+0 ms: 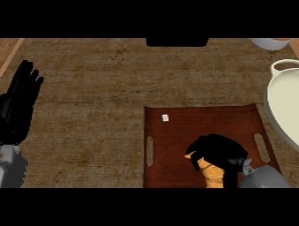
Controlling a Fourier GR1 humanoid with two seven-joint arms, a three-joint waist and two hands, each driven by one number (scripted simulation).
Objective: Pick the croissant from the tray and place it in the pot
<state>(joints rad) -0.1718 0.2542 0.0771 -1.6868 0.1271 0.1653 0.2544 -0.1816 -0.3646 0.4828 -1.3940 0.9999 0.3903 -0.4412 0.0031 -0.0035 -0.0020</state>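
- The croissant (211, 175) is orange-golden, with a lighter tip at its left side; only a part of it shows, because the right hand covers its top.
- It lies on the brown tray (177, 132), in the lower right part of the tray, near the tray's near edge.
- The right hand (218, 152) is black and comes in from the lower edge at the right; its fingers are curled down over the croissant and close around it.
- The grey forearm (266, 178) of this hand shows at the lower right, just over the tray's right side.
- The tray is dark reddish brown, with a slot handle on the left side and another on the right side, and a small white tag (165, 118) lies on its far part.
- The pot (292, 110) is cream-white with a loop handle on the far side; it stands just beside the tray on the right, and the picture's edge cuts it.
- The left hand (12, 110) rests at the left edge, fingers straight and pointing up, well apart from the tray.
- The counter (86, 88) has a brown, rough-looking top.
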